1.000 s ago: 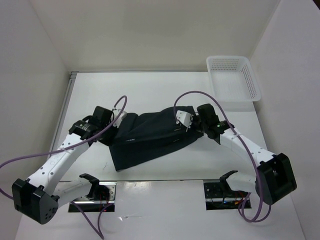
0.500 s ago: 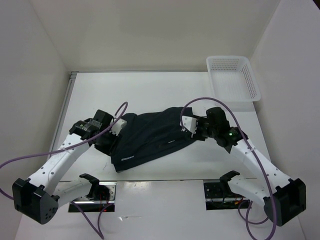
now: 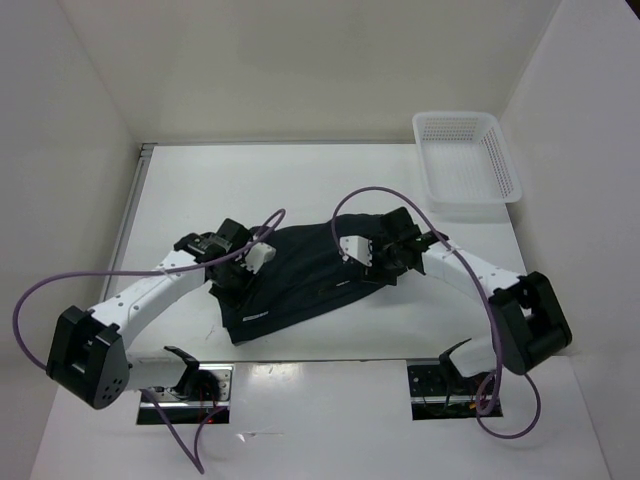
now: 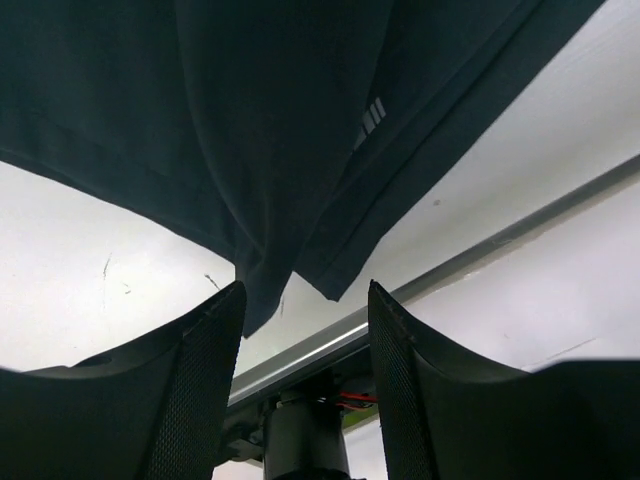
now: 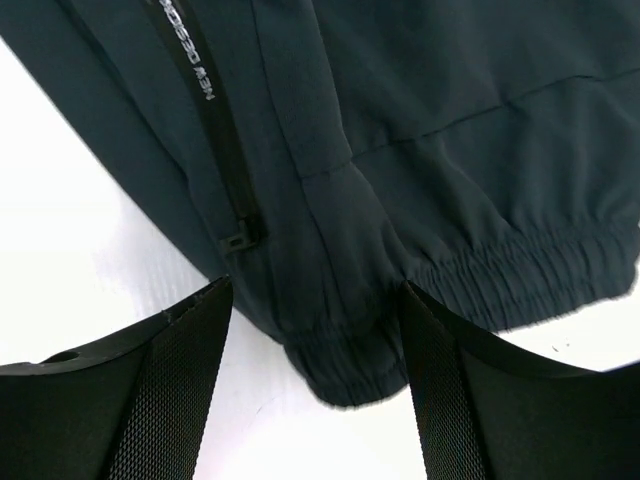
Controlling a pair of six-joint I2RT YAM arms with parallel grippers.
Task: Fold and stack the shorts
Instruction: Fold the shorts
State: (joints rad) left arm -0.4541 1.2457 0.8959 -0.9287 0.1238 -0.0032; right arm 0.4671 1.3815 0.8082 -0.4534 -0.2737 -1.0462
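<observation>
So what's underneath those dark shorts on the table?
Only the white table shows around the shorts. The cloth lies doubled over itself, so whatever is beneath it is hidden in every view.

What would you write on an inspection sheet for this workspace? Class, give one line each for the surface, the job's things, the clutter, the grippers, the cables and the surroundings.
Surface: white table, with faint marks visible in the left wrist view.
Job's things: one pair of dark shorts, loosely folded mid-table between the arms; no stack seen.
Clutter: white mesh basket at the far right corner, nothing seen in it.
Grippers: left gripper and right gripper are both open, low over the shorts' edges, gripping nothing.
Cables: purple cables loop off both arms; one arcs above the shorts.
Surroundings: plain white walls on three sides.
</observation>
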